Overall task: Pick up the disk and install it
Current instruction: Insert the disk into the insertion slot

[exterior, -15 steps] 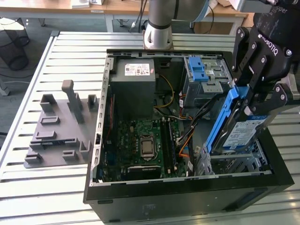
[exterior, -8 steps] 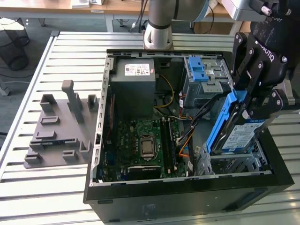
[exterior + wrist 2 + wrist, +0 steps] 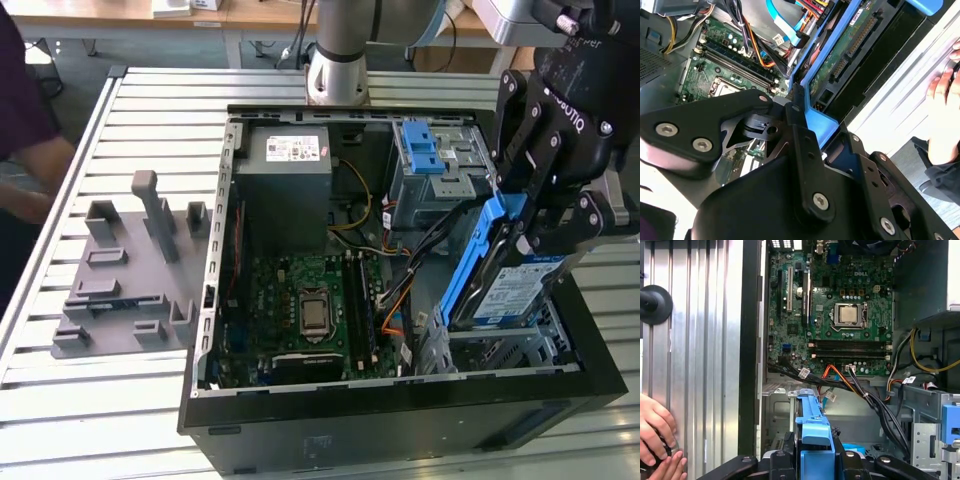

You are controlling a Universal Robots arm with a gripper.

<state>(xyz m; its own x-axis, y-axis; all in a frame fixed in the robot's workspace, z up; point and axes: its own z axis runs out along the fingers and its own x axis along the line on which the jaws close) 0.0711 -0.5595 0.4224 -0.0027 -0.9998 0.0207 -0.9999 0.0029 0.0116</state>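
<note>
Disk: the disk (image 3: pixel 512 288) is in my grip, steeply tilted on edge, with its white-and-blue label facing outward. One blue side rail (image 3: pixel 468 270) faces the motherboard.
Disk's place: it is over the drive bay (image 3: pixel 500 350) at the case's front corner, on the exterior view's right. Its lower end is down among the bay's metal walls. I cannot tell whether it touches them.
Hand: my hand (image 3: pixel 545 222) is closed on the disk, with fingers on either side.
Underside: the green circuit board (image 3: pixel 850 45) shows in the second wrist view.
Case: the open computer case (image 3: pixel 400 420) lies flat on the worktop (image 3: pixel 100 400).
Motherboard: the motherboard (image 3: pixel 840 315) is just beside the bay.
Power-supply box: the power-supply box (image 3: pixel 285 175) is in the far corner.
Latch cage: the blue latch cage (image 3: pixel 425 150) is beside that box.
Fixture: the grey fixture (image 3: pixel 130 270) sits apart from the case.
Person: a person's hand (image 3: pixel 655 435) rests on the worktop.
</note>
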